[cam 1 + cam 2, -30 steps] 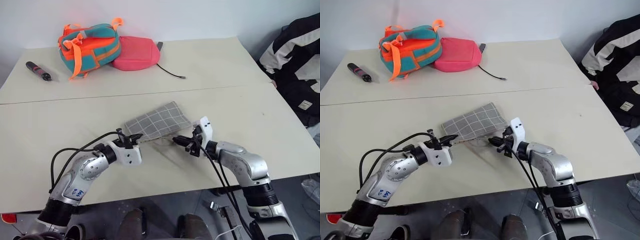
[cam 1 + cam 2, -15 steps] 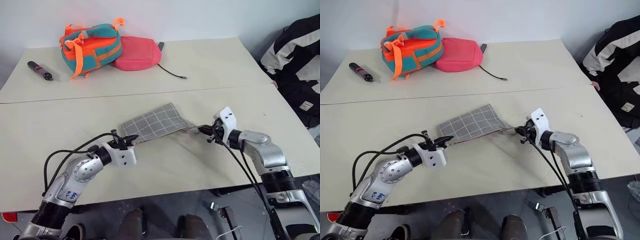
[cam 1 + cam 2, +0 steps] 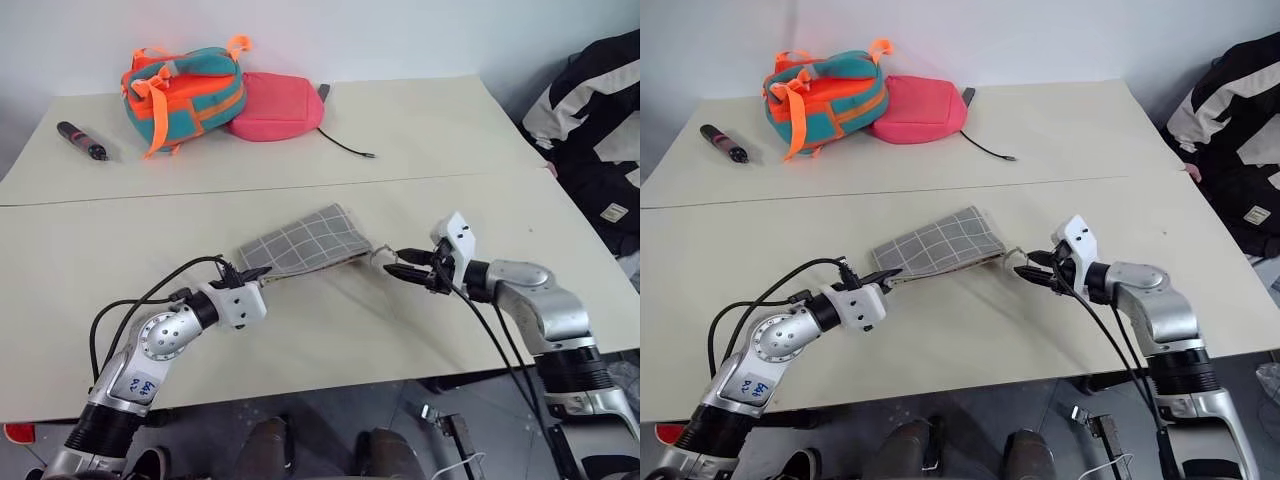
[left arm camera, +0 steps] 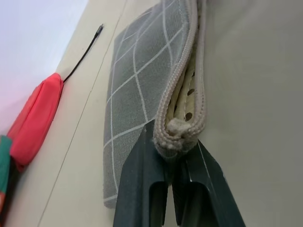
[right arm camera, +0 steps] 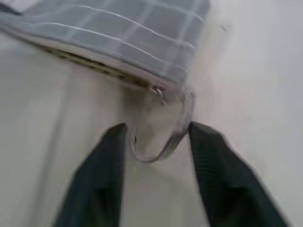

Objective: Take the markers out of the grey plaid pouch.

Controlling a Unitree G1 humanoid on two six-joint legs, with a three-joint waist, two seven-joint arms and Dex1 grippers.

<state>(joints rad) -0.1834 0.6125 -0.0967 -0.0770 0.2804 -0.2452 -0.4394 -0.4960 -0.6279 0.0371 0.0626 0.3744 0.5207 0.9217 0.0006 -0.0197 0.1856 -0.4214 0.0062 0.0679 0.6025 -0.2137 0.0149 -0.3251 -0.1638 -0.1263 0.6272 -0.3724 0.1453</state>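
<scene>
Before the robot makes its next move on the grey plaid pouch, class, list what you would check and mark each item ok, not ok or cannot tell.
1. Left end effector shut on the corner of the grey plaid pouch: ok.
2. Right end effector open, fingers either side of the metal clip ring, not gripping it: ok.
3. Pouch mouth parted, tan dotted lining showing: ok.
4. Markers visible inside: cannot tell.
5. Table near the pouch free for setting markers down: ok.
</scene>
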